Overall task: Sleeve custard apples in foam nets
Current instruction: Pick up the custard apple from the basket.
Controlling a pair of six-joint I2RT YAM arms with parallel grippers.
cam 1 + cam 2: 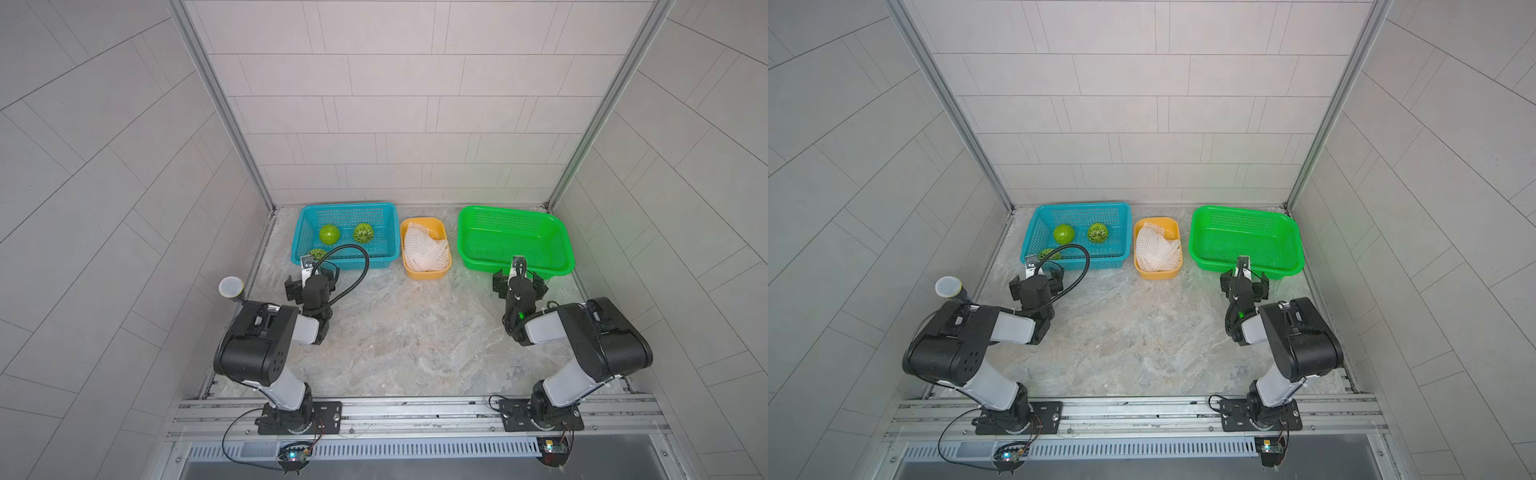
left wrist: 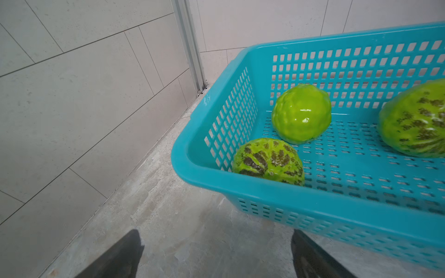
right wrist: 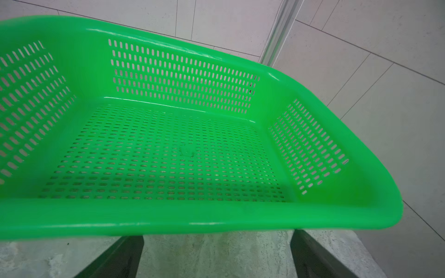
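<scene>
**Operator:** Now, which gripper is nearer the custard apples (image 1: 363, 233)?

**Technician:** The left gripper (image 2: 216, 243), jaws spread wide and empty. It stands just short of the blue basket (image 1: 347, 205). The nearest custard apple (image 2: 268, 161) lies straight ahead in the near corner. It is round, so no long axis.

**Operator:** And the right gripper (image 3: 216, 243)?

**Technician:** Also spread and empty, facing the green basket (image 3: 192, 223). The foam nets (image 1: 424, 249) lie heaped in the yellow tub (image 1: 424, 275) between the baskets. The reach probably has to clear the rim, and the corner walls would crowd the jaws.

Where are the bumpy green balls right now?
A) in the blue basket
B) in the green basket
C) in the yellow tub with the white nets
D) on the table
A: all three custard apples sit inside the blue basket, and the green basket holds nothing.
</scene>
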